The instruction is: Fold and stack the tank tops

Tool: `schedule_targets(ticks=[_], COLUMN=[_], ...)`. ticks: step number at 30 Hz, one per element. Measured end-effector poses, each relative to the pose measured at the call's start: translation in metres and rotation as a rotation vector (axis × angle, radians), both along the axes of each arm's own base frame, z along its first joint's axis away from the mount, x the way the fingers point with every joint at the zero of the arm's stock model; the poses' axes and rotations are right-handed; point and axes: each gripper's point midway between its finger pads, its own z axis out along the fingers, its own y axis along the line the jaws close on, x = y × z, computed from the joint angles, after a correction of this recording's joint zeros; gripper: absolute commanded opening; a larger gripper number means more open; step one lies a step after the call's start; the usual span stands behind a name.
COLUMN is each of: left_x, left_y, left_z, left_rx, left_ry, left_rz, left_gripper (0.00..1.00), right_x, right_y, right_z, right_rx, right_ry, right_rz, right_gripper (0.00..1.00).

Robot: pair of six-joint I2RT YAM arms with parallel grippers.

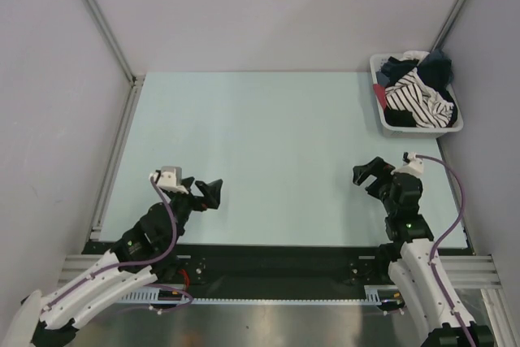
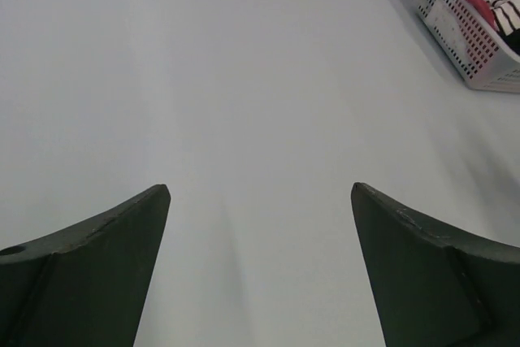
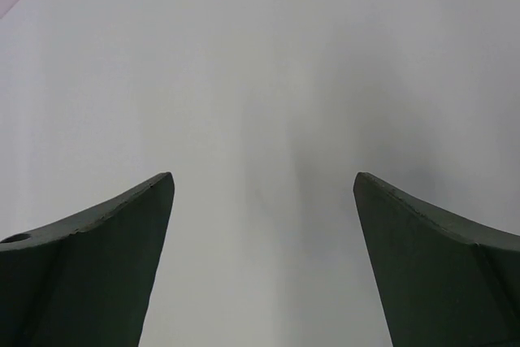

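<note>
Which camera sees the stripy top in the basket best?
The top external view: the striped tank top lies crumpled in the white basket. Left wrist catches only a corner; right wrist shows none.

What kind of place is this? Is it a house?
Probably a robot testing booth, not a house: plain grey walls, a left arm and right arm bolted to the table, and a basket of clothes.

tank tops (image 1: 416, 101) (heaped) in basket (image 2: 455, 34); basket on table (image 1: 268, 144), far right corner
</note>
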Motion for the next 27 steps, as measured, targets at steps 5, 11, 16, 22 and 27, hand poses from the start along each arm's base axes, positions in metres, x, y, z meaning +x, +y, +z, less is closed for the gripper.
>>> schedule_targets(ticks=[5,11,16,22,27], left_x=[-0.002,0.002,0.003,0.003,0.004], left_y=[0.002,-0.006,-0.013,-0.019,-0.020], left_z=[0.004,-0.016,-0.033,-0.036,-0.034], left_rx=[-0.021,0.062,0.128,0.135,0.129], left_ry=[-0.021,0.040,0.092,0.101,0.092], left_rz=[-0.003,-0.016,-0.043,-0.064,-0.069], left_gripper=[1.00,1.00,1.00,1.00,1.00], right_x=[0.005,0.066,0.137,0.193,0.234], right_y=[-0.006,-0.032,-0.082,-0.124,-0.149], right_z=[0.008,0.093,0.143,0.118,0.090], right_rx=[-0.014,-0.048,-0.039,-0.041,-0.066], right_ry=[0.022,0.028,0.020,0.131,0.208], right_rz=[-0.035,-0.155,-0.313,-0.490,-0.593], right_gripper=[1.00,1.00,1.00,1.00,1.00])
